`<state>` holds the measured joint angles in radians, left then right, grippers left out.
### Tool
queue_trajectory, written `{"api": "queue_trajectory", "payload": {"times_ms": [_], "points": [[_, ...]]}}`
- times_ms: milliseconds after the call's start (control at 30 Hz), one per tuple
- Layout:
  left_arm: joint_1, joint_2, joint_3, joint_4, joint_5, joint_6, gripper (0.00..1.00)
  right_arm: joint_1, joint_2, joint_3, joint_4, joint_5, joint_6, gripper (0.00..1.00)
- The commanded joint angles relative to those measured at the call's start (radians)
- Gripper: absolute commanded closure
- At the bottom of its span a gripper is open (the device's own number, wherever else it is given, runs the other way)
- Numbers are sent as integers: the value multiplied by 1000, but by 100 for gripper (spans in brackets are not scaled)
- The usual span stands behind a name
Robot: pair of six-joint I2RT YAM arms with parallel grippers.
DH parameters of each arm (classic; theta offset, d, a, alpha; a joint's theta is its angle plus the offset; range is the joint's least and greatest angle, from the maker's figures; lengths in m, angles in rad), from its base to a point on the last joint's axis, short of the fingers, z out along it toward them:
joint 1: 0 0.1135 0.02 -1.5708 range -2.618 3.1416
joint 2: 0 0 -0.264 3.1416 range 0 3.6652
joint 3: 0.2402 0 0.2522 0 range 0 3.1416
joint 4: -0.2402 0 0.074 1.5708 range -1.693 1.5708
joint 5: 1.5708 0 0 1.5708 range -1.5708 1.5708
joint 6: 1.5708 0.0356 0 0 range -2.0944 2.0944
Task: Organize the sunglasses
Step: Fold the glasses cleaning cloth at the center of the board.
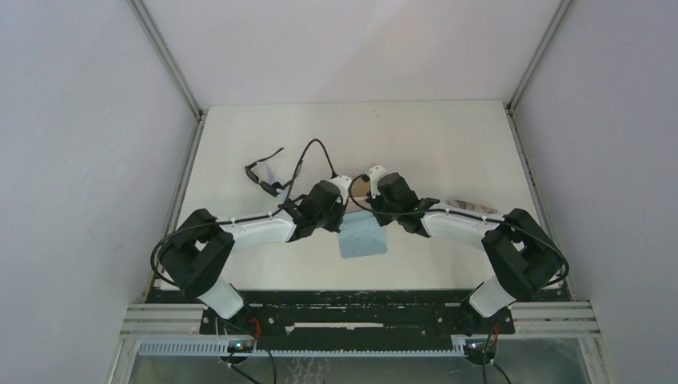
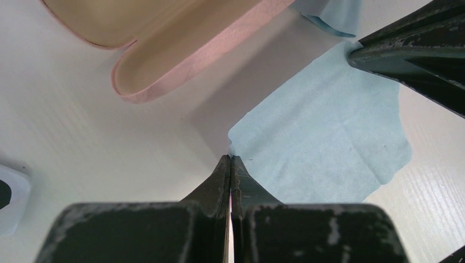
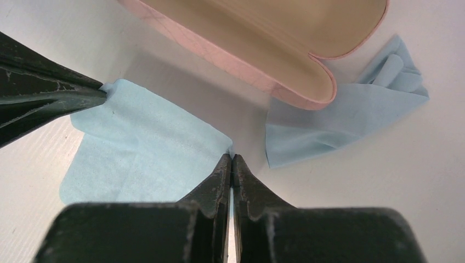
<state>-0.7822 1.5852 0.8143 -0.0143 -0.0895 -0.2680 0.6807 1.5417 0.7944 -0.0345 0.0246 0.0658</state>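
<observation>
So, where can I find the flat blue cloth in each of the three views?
Top external: the flat blue cloth lies near the picture's centre.
Left wrist: it fills the right half.
Right wrist: it fills the left half.
Shared landmark: the open pink case, beyond the cloth in both wrist views.

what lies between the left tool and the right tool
A light-blue cloth spans the gap. The left tool and the right tool are each shut on one of its corners. Both wrist views show it.
</observation>
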Motion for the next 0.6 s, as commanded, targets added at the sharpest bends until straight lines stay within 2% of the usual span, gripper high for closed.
{"api": "queue_trajectory", "payload": {"times_ms": [0, 333, 567], "points": [[8, -6, 53, 16, 35, 27, 100, -3, -44, -9, 26, 11, -8, 100], [3, -71, -61, 112, 159, 24, 100, 16, -109, -61, 11, -24, -23, 100], [-10, -121, -110, 131, 180, 29, 100, 49, -141, -96, -5, -31, -22, 100]]}}
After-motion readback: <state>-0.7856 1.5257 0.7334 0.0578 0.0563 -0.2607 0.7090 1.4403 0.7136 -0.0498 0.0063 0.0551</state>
